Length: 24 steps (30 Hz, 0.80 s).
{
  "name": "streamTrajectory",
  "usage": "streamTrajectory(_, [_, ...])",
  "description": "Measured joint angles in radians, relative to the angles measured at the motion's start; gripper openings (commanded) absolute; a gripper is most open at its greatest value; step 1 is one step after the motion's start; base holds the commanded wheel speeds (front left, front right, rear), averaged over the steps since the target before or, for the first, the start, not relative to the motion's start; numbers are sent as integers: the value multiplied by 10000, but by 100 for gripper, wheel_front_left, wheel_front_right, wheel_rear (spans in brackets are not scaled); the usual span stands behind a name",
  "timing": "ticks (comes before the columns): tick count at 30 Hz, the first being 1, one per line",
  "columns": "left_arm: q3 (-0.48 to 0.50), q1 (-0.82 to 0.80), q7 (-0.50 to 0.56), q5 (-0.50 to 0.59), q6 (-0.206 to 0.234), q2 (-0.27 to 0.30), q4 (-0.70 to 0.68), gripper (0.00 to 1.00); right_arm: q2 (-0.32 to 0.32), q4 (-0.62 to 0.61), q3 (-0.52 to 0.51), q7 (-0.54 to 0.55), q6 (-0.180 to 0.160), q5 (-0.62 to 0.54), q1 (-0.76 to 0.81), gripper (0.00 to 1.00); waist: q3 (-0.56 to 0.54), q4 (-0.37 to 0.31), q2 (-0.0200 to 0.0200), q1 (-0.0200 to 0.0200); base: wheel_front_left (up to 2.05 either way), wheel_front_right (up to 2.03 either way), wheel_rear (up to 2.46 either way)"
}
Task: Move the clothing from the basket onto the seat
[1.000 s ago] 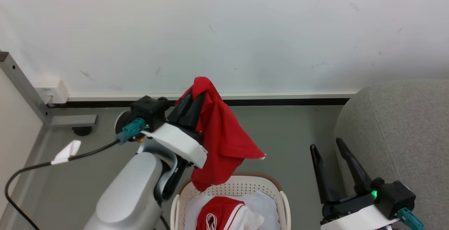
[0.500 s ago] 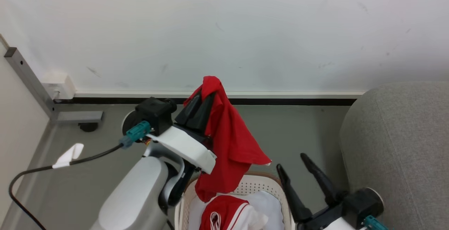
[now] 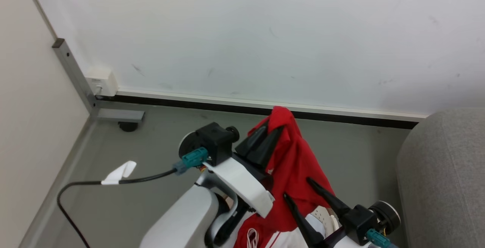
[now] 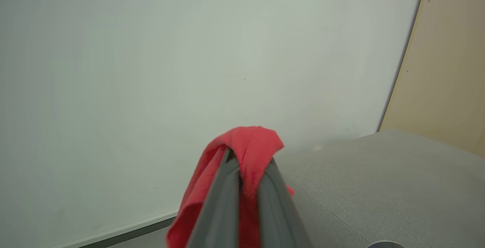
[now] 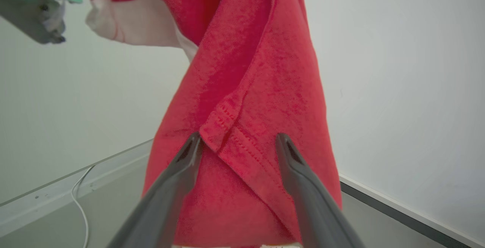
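Observation:
My left gripper is shut on the red clothing, which hangs from its fingertips above the basket. In the left wrist view the left gripper pinches a fold of the red fabric. My right gripper is open, its two fingers in front of the hanging cloth. In the right wrist view the right gripper has a hemmed edge of the red clothing between its spread fingertips. A second red-and-white garment lies at the bottom edge. The grey seat is at the right.
A white wall with a dark baseboard runs behind. A black cable with a white tag hangs over the grey floor at the left. A metal frame post and a white socket box stand in the left corner.
The head camera has turned, shifting the whole picture. My right gripper, still open, has moved left to the hanging red clothing. The left gripper keeps its hold.

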Motion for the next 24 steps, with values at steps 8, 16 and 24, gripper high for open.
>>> streamTrajectory(8, [-731,295,224,-167,-150,-192,-384,0,104,798,-426,0,0,-236,-382,100,-97,549,0,0,0,0,0])
streamTrajectory(16, [-1112,408,357,-217,-201,-247,-748,0,138,1452,-554,-2,0,31,-975,0,-116,957,0,0,0,0,0])
streamTrajectory(24, [-980,408,372,-295,-81,-123,-746,0,196,1584,-777,0,0,303,-1126,0,-55,1039,0,0,0,0,0])
